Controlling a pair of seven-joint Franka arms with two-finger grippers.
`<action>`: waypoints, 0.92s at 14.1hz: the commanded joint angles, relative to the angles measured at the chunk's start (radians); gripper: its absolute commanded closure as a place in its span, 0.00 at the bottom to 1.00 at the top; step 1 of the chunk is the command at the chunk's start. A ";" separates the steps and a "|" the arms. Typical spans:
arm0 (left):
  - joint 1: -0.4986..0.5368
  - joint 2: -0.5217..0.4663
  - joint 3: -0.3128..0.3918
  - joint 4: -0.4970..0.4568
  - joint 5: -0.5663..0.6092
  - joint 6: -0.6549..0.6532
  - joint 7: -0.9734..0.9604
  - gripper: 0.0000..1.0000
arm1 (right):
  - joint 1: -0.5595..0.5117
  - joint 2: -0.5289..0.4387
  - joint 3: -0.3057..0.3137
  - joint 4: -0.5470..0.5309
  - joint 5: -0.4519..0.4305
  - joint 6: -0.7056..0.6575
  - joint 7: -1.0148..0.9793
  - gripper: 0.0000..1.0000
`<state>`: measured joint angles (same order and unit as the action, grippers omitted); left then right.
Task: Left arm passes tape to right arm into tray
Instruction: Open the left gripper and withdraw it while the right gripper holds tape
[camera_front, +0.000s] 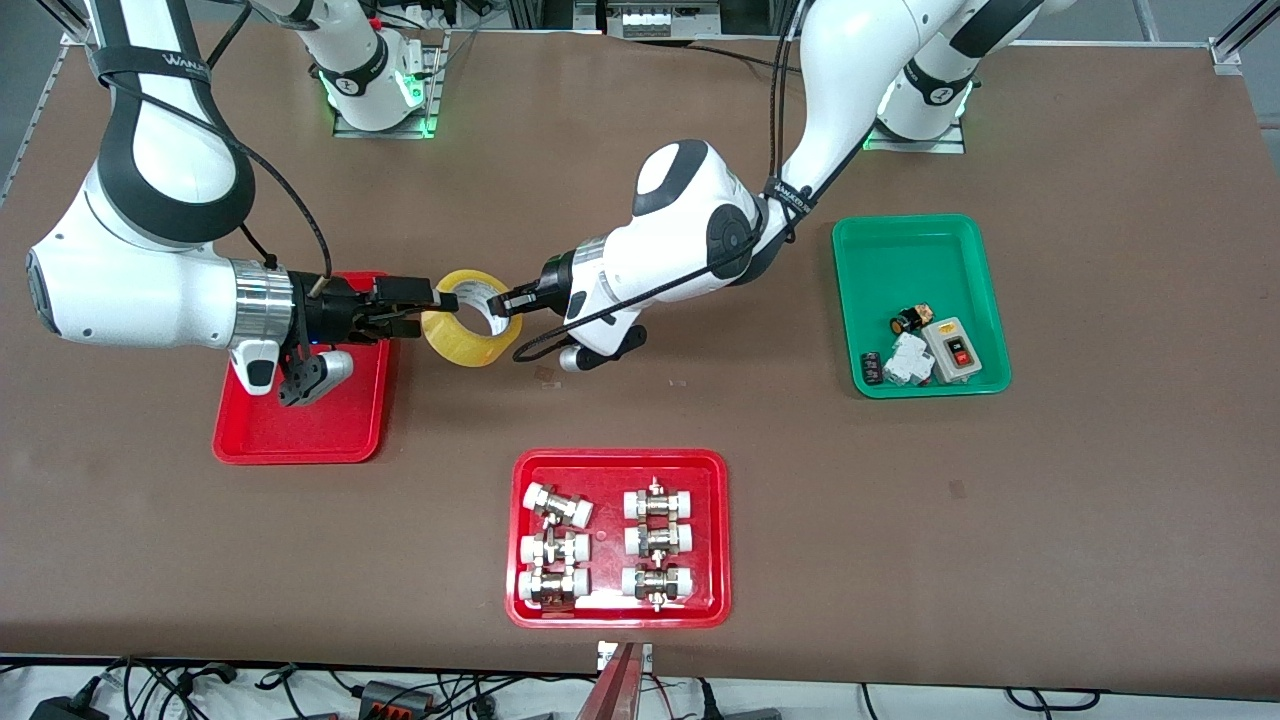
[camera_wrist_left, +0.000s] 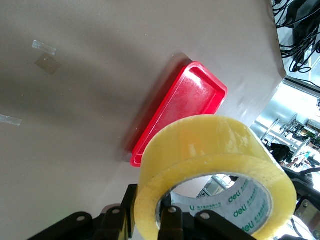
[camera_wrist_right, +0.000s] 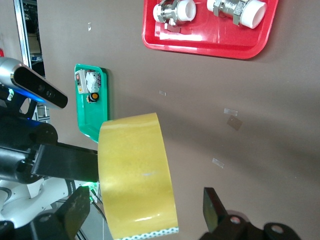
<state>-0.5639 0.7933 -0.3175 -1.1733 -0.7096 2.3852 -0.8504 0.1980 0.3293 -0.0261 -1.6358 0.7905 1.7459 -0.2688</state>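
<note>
The yellow tape (camera_front: 462, 335) hangs in the air over the table, just beside the plain red tray (camera_front: 300, 430), on the side toward the left arm's end. My left gripper (camera_front: 503, 302) is shut on the roll's wall, one finger inside the hole and one outside, as the left wrist view shows (camera_wrist_left: 150, 220). My right gripper (camera_front: 432, 308) is open, with its fingers on either side of the roll's other edge and a gap showing in the right wrist view (camera_wrist_right: 145, 210). The tape (camera_wrist_left: 210, 145) fills the lower right of the left wrist view, with the tray (camera_wrist_left: 185, 100) behind it.
A red tray (camera_front: 620, 458) with white-capped metal fittings lies nearer the front camera, at mid table. A green tray (camera_front: 900, 260) with small electrical parts lies toward the left arm's end. Small tape scraps lie on the brown table (camera_front: 1100, 450).
</note>
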 joint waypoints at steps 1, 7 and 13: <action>-0.002 0.017 0.000 0.041 -0.024 -0.012 0.024 1.00 | 0.000 0.011 -0.001 0.019 0.022 -0.012 -0.044 0.10; -0.002 0.015 0.000 0.041 -0.024 -0.012 0.024 0.99 | 0.000 0.011 -0.001 0.019 0.022 -0.016 -0.043 0.55; -0.002 0.012 0.000 0.040 -0.021 -0.014 0.022 0.72 | -0.002 0.010 -0.001 0.030 0.022 -0.017 -0.046 0.62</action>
<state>-0.5632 0.7957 -0.3171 -1.1724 -0.7097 2.3844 -0.8503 0.1982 0.3304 -0.0257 -1.6333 0.7972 1.7412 -0.3059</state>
